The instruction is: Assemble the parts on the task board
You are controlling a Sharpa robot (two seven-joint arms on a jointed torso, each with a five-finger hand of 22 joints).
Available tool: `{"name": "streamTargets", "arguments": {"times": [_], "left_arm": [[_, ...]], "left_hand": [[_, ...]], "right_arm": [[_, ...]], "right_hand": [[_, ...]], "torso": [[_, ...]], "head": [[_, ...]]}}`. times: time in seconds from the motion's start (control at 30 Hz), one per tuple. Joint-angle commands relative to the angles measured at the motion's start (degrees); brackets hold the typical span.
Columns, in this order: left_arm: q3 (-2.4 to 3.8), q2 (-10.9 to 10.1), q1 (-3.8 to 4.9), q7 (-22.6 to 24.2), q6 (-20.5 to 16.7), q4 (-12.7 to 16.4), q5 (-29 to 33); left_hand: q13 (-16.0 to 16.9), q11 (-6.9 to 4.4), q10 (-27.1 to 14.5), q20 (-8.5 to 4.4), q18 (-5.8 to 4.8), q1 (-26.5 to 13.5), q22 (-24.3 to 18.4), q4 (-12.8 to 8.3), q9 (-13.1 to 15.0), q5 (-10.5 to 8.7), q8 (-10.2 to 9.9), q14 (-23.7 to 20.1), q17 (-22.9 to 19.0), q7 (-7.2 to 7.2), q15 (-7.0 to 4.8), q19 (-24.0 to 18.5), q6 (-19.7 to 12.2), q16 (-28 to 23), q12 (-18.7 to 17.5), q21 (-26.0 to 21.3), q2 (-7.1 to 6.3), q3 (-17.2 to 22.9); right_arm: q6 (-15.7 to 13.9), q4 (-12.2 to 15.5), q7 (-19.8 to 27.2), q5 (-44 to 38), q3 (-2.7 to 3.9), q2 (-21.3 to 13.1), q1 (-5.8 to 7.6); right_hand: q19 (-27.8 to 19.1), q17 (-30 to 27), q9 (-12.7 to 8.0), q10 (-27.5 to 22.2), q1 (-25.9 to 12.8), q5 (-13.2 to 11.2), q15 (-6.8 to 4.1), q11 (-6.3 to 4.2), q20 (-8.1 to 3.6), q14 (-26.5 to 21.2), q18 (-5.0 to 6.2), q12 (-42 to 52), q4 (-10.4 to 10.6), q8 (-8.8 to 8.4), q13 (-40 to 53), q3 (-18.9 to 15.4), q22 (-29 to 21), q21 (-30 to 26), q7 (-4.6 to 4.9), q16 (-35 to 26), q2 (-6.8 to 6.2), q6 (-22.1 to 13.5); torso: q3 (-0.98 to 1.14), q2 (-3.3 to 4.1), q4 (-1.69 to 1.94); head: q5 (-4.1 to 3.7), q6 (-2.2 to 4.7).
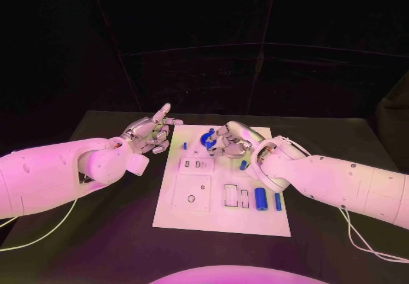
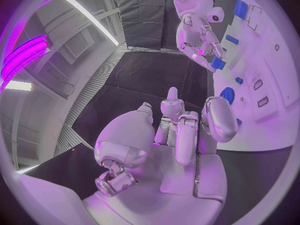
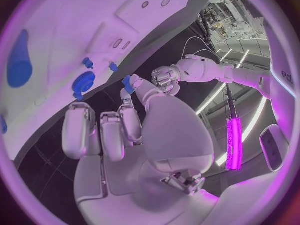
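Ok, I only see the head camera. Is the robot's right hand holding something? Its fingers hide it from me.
Observer: Yes. The left wrist view shows the right hand pinching a small blue piece at its fingertips.
Operator: And does the left hand have one too?
Observer: No. Its own wrist view shows nothing in it, and it is next to the white board, not on it.

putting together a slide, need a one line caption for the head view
Right hand holds a small blue part over the far end of the white task board; left hand hovers beside it.
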Motion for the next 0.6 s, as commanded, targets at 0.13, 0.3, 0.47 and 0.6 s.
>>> {"name": "streamTargets", "arguments": {"times": [0.13,0.3,0.47,0.6], "left_arm": [[0.05,0.12,0.14,1.89,-0.05,0.56,-0.38],[0.05,0.07,0.14,2.32,-0.18,1.19,-0.35],[0.04,0.2,0.14,3.16,-0.83,1.99,1.04],[0.04,0.35,0.14,3.61,-1.21,2.23,1.63]], "left_hand": [[-0.22,0.11,-0.51,0.01,0.01,0.87,-0.28,-0.28,0.12,0.24,-0.41,6.07,15.09,0.16,0.51,-0.35,-0.47,0.17,-0.43,-0.31,-0.02,-0.15],[-2.59,0.19,-1.84,0.07,0.16,1.28,-1.03,-0.43,0.18,0.23,-0.5,6.07,15.09,0.24,0.57,-0.75,-0.65,0.17,-1.85,-0.78,-0.08,-0.22],[-12.44,0.75,-8.24,0.52,1.13,2.7,-6.19,-0.88,0.37,0.25,-0.96,5.55,13.5,0.81,1.05,-3.7,-1.96,-0.57,-8.47,-4.22,-0.26,-0.72],[-13.13,0.96,-9.06,0.7,1.4,3.28,-7.61,-1.15,0.45,0.23,-0.94,5.12,12.3,1.02,1.24,-4.56,-2.49,-1.15,-9.18,-5.24,-0.36,-0.91]], "right_arm": [[4.92,-1.31,-2.55,-3.01,0.0,1.48,-0.84],[5.55,-2.15,-3.26,-4.76,0.0,2.18,-1.23],[6.12,-2.92,-3.79,-6.23,0.01,2.89,-1.56],[6.39,-3.23,-4.06,-6.95,0.01,3.44,-1.75]], "right_hand": [[0.17,10.0,0.29,0.07,-0.26,-0.04,-0.26,-0.15,-0.16,4.93,-0.18,-0.01,0.54,0.11,1.62,0.06,0.0,0.33,-0.15,0.11,0.48,1.31],[0.16,10.06,0.26,0.07,-0.4,-0.09,-0.26,-0.15,-0.16,4.94,-0.18,0.01,0.6,0.03,1.64,0.02,-0.03,0.31,-0.13,0.13,0.4,1.19],[0.16,10.03,0.25,0.06,-0.46,-0.16,-0.26,-0.14,-0.17,4.94,-0.18,0.0,0.63,0.0,1.63,-0.01,-0.02,0.32,-0.12,0.12,0.35,1.15],[0.17,10.05,0.25,0.03,-0.5,-0.21,-0.26,-0.14,-0.17,4.94,-0.18,-0.05,0.64,-0.01,1.59,-0.02,0.01,0.33,-0.13,0.13,0.32,1.14]], "torso": [[0.13,0.1,-0.1],[0.08,0.03,-0.07],[0.07,0.02,-0.06],[0.12,0.01,-0.13]], "head": [[0.28,-0.37],[0.34,-0.59],[0.42,-0.77],[0.55,-0.86]]}}
